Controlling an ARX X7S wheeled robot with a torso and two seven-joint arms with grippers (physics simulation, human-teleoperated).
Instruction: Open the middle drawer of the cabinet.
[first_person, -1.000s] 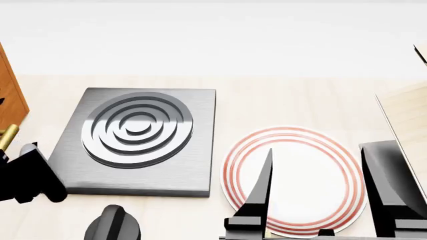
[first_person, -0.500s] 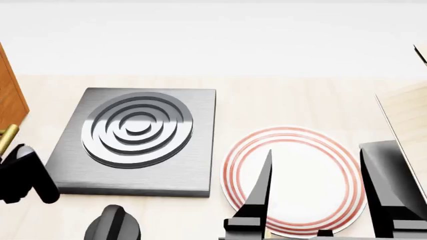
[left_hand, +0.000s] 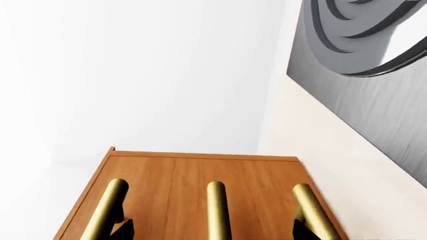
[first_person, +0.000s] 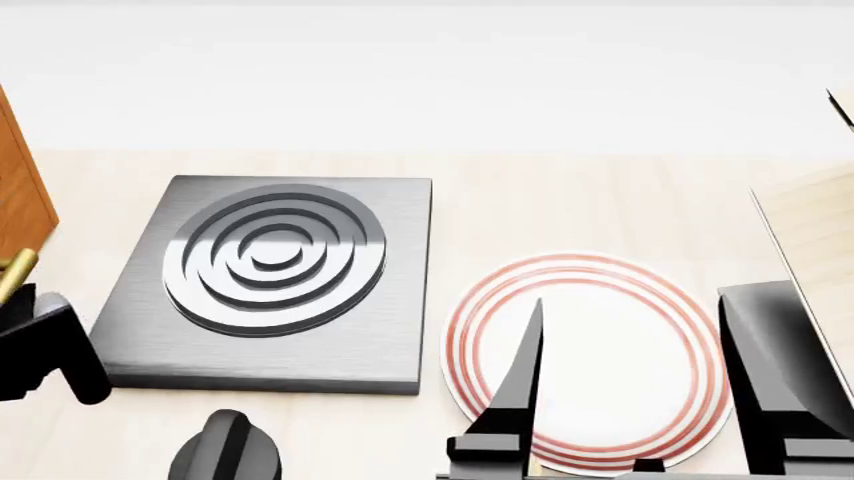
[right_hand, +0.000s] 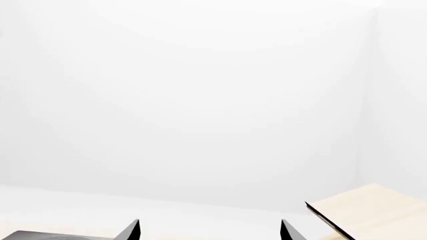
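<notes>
1. Left wrist view looks along the boxy orange-brown wood-grain cabinet; three brass-gold bar handles run side by side
2. Middle drawer's brass-gold bar handle sits between the left gripper's two dark fingertips, jaws spread wide, touching nothing
3. Black square hotplate lies just beside the cabinet
4. Right gripper hangs with jaws apart, empty, over the red-ringed white plate

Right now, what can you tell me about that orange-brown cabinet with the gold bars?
The cabinet is a boxy piece of orange-brown wood grain. The left wrist view shows its flat front with three brass-gold round bar handles side by side; the middle handle lies between the left gripper's two dark fingertips, not yet touched. It stands by a pale counter beside the black hotplate. The head view catches only its edge.
</notes>
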